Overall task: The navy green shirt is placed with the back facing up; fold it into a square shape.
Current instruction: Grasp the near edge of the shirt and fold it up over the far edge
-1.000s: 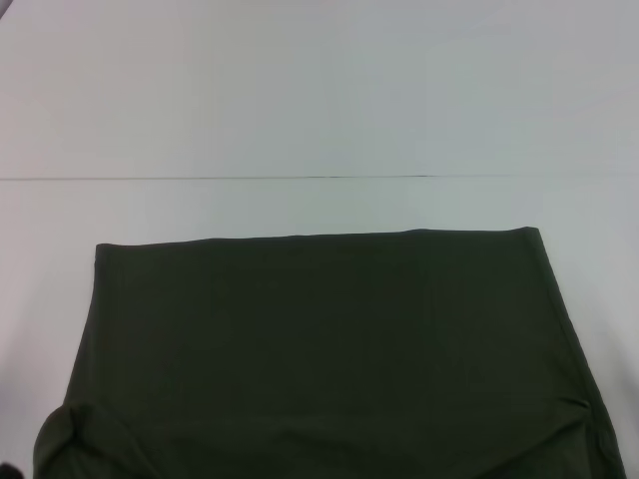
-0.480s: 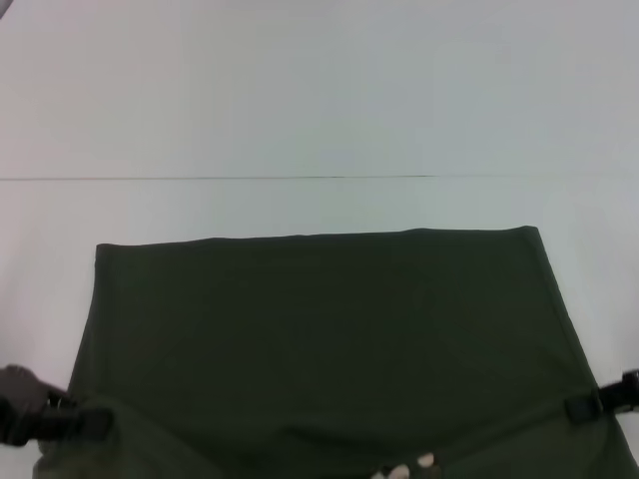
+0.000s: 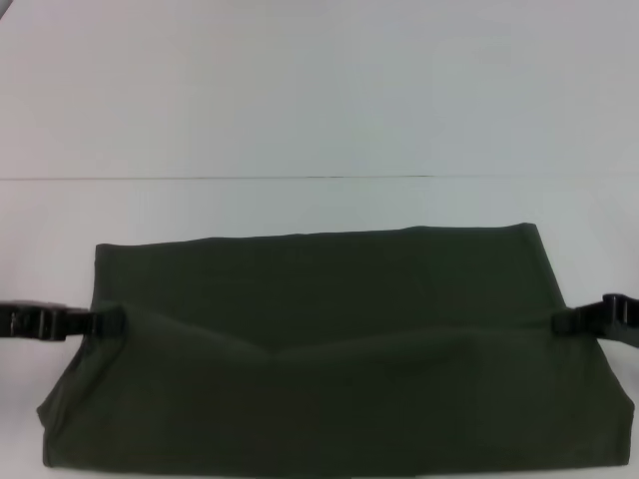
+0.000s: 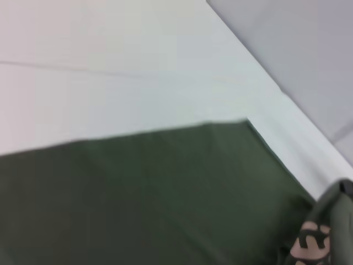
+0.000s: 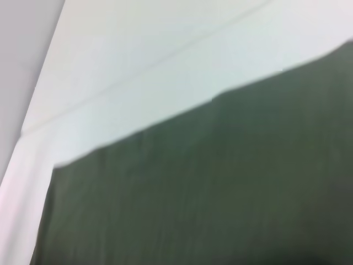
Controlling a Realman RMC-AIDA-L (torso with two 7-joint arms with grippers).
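The left gripper [image 3: 108, 321] comes in from the left edge of the head view, black and level, its tip at the left side of the navy green shirt [image 3: 329, 349]. Its jaws are closed on the cloth there, pinching the raised edge of a folded layer.

The shirt lies on the white table [image 3: 319, 120], taking up the near half of the scene from close to the left edge to close to the right. Its far edge runs straight across, with the far left corner and the far right corner both lying flat. A near layer of the same dark olive cloth is lifted over the flat part, held up at both ends and sagging in the middle, so its upper edge dips into a shallow V around the centre. Mostly plain fabric shows, with some pale pink lettering in the left wrist view. A thin seam line crosses the table farther back, well apart from the shirt.

The right gripper [image 3: 571, 320] reaches in from the right edge at about the same height as the left one, its jaws shut on the right end of the lifted layer.

Both wrist views show mostly the plain green cloth [image 4: 138, 193] [image 5: 220, 182] against the white table, with the straight far edge and one corner.
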